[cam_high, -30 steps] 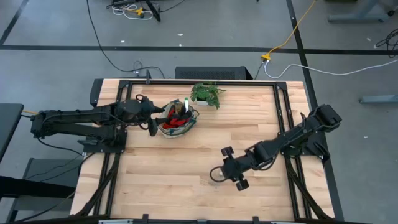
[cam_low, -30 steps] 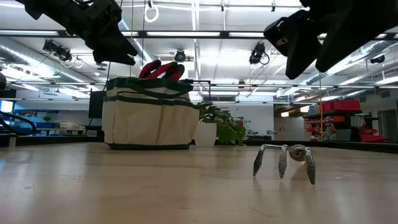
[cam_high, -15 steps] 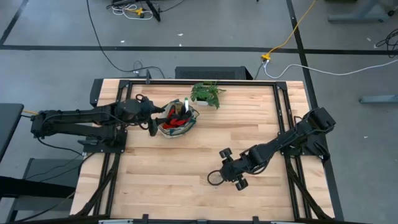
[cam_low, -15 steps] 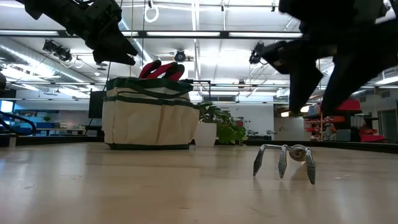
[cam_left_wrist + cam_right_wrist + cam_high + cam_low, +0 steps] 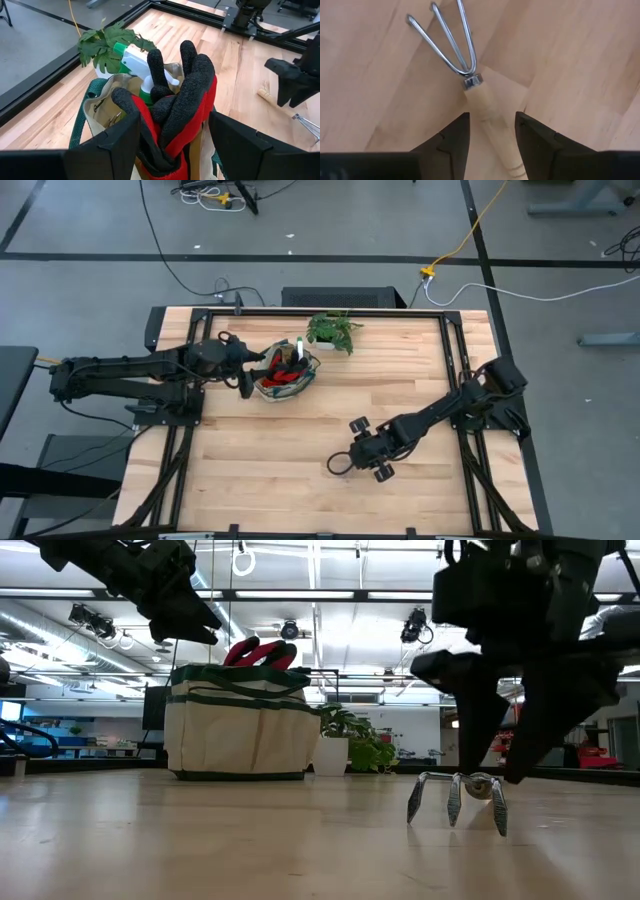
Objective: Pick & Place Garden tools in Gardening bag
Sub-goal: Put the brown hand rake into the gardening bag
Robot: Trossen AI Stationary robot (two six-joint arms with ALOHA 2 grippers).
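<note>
The little metal hand rake [image 5: 451, 40] lies on the table with its tine tips down [image 5: 458, 795] and its light wooden handle [image 5: 487, 112] flat. My right gripper [image 5: 492, 125] is open just above it, one finger on either side of the handle, apart from it. It also shows in the low view [image 5: 495, 755] and the high view [image 5: 352, 455]. The cream bag [image 5: 285, 375] stands at the far left and holds the red-and-black gloves [image 5: 185, 95] and the green spray bottle [image 5: 142, 57]. My left gripper [image 5: 247, 375] is open and empty, just above the bag on its left side.
The leafy plant in a white pot [image 5: 333, 330] stands just behind the bag, toward the far edge. Bare wooden tabletop [image 5: 300, 430] lies between the bag and the rake. Dark frame rails run along the table's left and right sides.
My right gripper has gone down and toward the table's left, over the rake, and its open fingers now stand on either side of the handle. The rake has not moved.
</note>
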